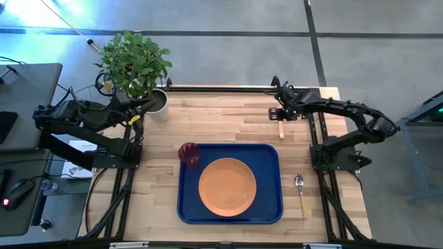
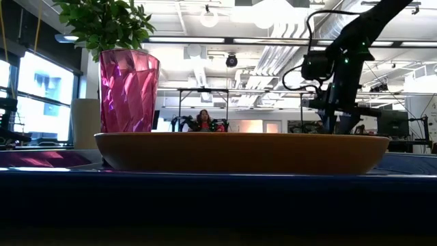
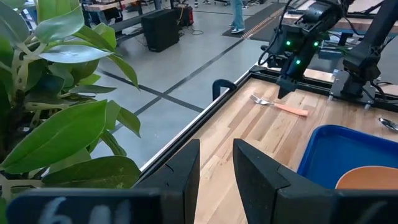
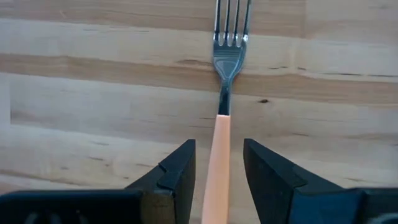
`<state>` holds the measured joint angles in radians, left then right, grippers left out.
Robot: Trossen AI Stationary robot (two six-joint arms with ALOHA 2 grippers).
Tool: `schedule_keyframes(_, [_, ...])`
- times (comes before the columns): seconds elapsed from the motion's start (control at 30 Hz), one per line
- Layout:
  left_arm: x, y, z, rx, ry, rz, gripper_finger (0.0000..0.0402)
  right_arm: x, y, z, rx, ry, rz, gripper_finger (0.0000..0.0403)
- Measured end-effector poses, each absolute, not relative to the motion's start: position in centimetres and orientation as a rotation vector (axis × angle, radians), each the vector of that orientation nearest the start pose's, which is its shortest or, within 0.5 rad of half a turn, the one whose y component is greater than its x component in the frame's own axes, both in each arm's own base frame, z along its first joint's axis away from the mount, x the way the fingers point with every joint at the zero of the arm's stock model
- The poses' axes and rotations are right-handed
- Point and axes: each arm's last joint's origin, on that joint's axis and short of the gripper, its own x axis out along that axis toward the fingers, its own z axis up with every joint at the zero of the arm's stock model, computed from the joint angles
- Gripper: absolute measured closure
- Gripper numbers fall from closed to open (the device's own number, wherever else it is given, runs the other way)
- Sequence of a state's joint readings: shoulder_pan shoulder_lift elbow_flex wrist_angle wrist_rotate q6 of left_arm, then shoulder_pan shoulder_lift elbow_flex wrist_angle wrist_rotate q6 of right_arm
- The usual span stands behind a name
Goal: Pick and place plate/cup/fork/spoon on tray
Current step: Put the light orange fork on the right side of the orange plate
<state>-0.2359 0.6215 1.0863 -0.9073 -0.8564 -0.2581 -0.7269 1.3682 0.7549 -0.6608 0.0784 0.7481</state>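
The fork (image 4: 219, 124) lies flat on the wooden table at the far right, with its tines toward the far edge; it also shows in the high view (image 1: 281, 128). My right gripper (image 4: 217, 168) is open, pointing down over the fork's orange-tan handle with one finger on each side and a gap to each. The orange plate (image 1: 227, 185) and the dark red cup (image 1: 189, 154) stand on the blue tray (image 1: 270, 155). The spoon (image 1: 300, 188) lies on the table to the right of the tray. My left gripper (image 3: 216, 171) is open and empty by the plant.
A potted plant (image 1: 137, 66) in a pale pot (image 1: 159, 105) stands at the far left corner, close to my left gripper. Bare wood lies between the tray and the far edge. The arm bases stand at the table's left and right edges.
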Motion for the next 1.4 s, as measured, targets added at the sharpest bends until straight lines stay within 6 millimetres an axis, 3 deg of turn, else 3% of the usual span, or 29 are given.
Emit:
schedule_keyframes(0.9, [7.9,0.4,38.4,-0.011,0.299,0.663,0.0314,18.2,-16.1,13.4,1.017,1.043,-1.195,0.0278])
schedule_keyframes(1.03, [7.9,0.4,38.4,-0.011,0.299,0.664,0.0314,18.2,-16.2,13.3,1.036,1.036,-1.213,0.0301])
schedule_keyframes(1.23, [7.9,0.4,38.4,-0.010,0.297,0.671,0.0314,18.4,-16.3,13.6,1.039,1.034,-1.211,0.0382])
schedule_keyframes(1.4, [7.9,0.4,38.4,-0.009,0.297,0.673,0.0314,18.9,-16.8,14.2,1.036,1.005,-1.205,0.0375])
